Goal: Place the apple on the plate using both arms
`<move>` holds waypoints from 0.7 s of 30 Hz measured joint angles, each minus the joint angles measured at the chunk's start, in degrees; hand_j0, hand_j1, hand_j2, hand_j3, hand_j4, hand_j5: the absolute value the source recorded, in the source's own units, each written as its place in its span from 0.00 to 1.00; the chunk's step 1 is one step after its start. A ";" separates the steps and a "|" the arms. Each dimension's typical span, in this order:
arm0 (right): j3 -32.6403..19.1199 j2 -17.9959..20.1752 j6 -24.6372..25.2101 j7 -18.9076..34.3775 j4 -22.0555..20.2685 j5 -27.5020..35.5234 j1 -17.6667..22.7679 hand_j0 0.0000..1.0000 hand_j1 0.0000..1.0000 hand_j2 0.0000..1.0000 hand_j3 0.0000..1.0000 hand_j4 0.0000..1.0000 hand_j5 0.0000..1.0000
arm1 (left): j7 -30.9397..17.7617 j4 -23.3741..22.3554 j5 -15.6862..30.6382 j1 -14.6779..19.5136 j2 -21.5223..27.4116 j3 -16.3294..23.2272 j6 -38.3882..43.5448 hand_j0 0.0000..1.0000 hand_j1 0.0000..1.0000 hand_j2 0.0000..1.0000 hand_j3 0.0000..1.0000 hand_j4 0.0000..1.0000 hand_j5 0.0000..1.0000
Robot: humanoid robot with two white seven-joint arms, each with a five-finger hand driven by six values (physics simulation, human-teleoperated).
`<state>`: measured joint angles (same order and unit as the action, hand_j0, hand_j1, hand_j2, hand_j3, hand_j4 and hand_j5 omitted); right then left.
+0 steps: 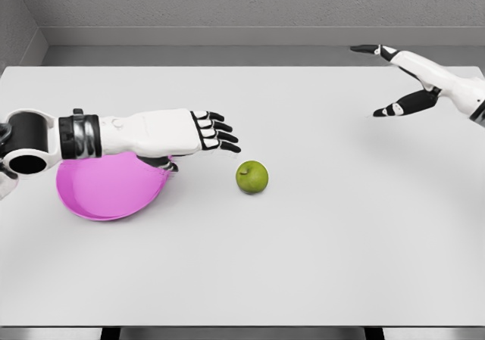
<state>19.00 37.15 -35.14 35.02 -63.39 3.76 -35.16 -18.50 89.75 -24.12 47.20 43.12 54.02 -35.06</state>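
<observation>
**Apple on the table, both hands empty**

The green apple [252,177] sat on the white table [318,257], stem up, just right of the pink plate [106,192] and not touching it. The plate's upper part was hidden under the left arm, which came in from the left edge and lay across it; only the lower curve of its rim showed clearly.

The left hand [186,134] reached out flat over the plate's right side, fingers [220,137] extended and loosely spread toward the apple, holding nothing. Its thumb was tucked beneath the palm against the plate's edge, and whether it touched the rim was hard to tell.

The right hand [402,79] was near the table's far right corner, well apart from the apple, wide open with one finger pointing left and the thumb lower. The palm and the other fingers were hard to make out, and its arm was cut off by the right edge.
</observation>
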 measured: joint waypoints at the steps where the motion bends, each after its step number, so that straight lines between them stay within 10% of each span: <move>1: -0.18 0.11 0.00 0.00 -0.05 -0.04 0.35 1.00 1.00 1.00 1.00 1.00 1.00 | -0.19 -2.16 -0.11 0.52 -1.79 0.15 0.00 1.00 1.00 1.00 1.00 1.00 1.00; 8: 0.28 0.36 -0.01 0.00 -0.48 -0.09 0.27 1.00 1.00 1.00 1.00 1.00 1.00 | -1.57 -13.78 -1.97 3.51 -13.54 4.14 -0.02 1.00 1.00 1.00 1.00 1.00 1.00; 21: 0.58 0.59 -0.01 0.00 -0.56 -0.09 0.27 1.00 1.00 1.00 1.00 1.00 1.00 | -2.09 -15.90 -2.48 4.48 -17.74 8.89 -0.03 0.99 0.99 0.99 0.99 0.99 0.99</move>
<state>19.58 37.74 -35.15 35.02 -63.95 3.67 -34.89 -20.59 73.85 -26.61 51.68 25.38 62.91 -35.09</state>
